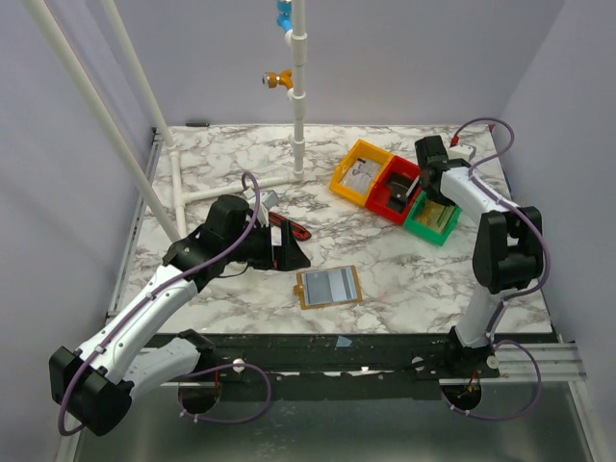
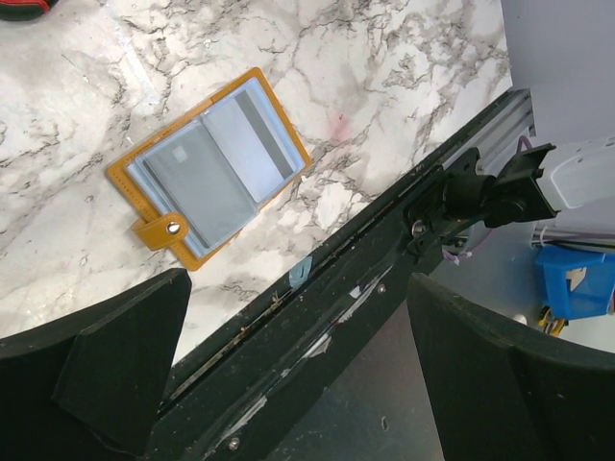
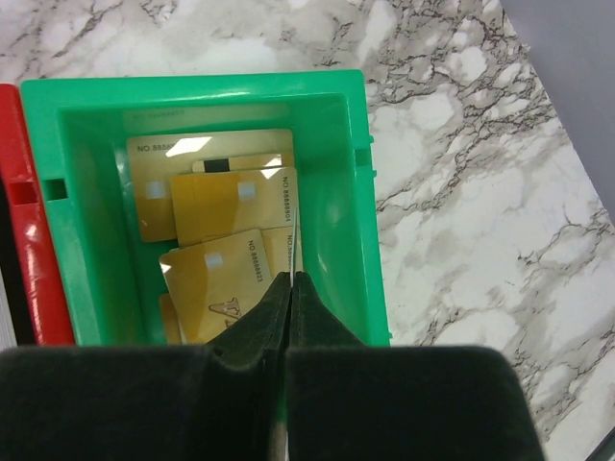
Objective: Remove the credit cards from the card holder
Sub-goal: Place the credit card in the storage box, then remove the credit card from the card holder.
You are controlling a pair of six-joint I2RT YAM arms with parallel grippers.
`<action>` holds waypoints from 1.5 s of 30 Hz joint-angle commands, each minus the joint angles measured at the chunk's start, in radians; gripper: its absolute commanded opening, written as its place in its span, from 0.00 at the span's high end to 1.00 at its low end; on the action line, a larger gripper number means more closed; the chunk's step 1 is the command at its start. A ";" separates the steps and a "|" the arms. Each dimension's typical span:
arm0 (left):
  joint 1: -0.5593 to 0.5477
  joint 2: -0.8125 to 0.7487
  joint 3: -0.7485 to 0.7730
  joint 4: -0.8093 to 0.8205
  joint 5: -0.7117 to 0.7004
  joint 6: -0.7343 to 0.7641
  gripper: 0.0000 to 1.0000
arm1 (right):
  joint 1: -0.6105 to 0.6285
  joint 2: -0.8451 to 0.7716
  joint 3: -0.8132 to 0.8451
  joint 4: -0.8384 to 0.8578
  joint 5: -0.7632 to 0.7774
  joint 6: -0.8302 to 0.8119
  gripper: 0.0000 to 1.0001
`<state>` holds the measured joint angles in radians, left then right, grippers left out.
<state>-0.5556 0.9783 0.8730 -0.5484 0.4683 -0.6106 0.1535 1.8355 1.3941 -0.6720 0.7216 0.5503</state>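
The orange card holder [image 1: 328, 286] lies open on the marble table, grey cards showing in its clear sleeves; it also shows in the left wrist view [image 2: 207, 168]. My left gripper [image 1: 289, 252] is open and empty [image 2: 298, 288], just left of the holder, over the table. My right gripper [image 1: 424, 192] hovers over the green bin [image 1: 416, 227] and is shut [image 3: 291, 283] on a card [image 3: 291, 230] seen edge-on. Several gold cards [image 3: 207, 154] lie inside the green bin [image 3: 192, 88].
A red bin [image 1: 384, 204] and a yellow bin [image 1: 345, 185] stand left of the green one. A white pipe frame [image 1: 298, 106] rises at the back and left. A black and red object [image 1: 289, 228] lies by my left gripper. A black rail [image 2: 317, 317] runs along the front edge.
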 commanded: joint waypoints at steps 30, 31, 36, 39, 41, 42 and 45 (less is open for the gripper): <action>0.006 0.046 0.071 -0.020 -0.051 -0.007 0.01 | -0.025 -0.262 -0.037 0.048 -0.354 -0.016 0.10; 0.006 0.046 0.069 -0.020 -0.054 -0.009 0.01 | -0.025 -0.278 -0.044 0.049 -0.376 -0.016 0.09; 0.006 0.050 0.056 -0.011 -0.064 -0.025 0.01 | -0.023 -0.358 -0.084 0.059 -0.499 -0.011 0.04; 0.007 0.056 0.046 -0.001 -0.072 -0.039 0.01 | -0.019 -0.399 -0.112 0.064 -0.577 -0.004 0.00; 0.007 0.060 0.039 0.004 -0.083 -0.047 0.01 | -0.009 -0.426 -0.136 0.066 -0.609 0.003 0.00; 0.006 0.061 0.036 0.004 -0.090 -0.050 0.01 | -0.003 -0.439 -0.149 0.069 -0.626 0.006 0.00; 0.006 0.065 0.018 0.011 -0.108 -0.065 0.01 | 0.008 -0.486 -0.206 0.086 -0.704 0.019 0.00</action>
<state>-0.5556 1.0370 0.9173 -0.5625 0.4103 -0.6483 0.1455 1.4071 1.2507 -0.6117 0.1600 0.5491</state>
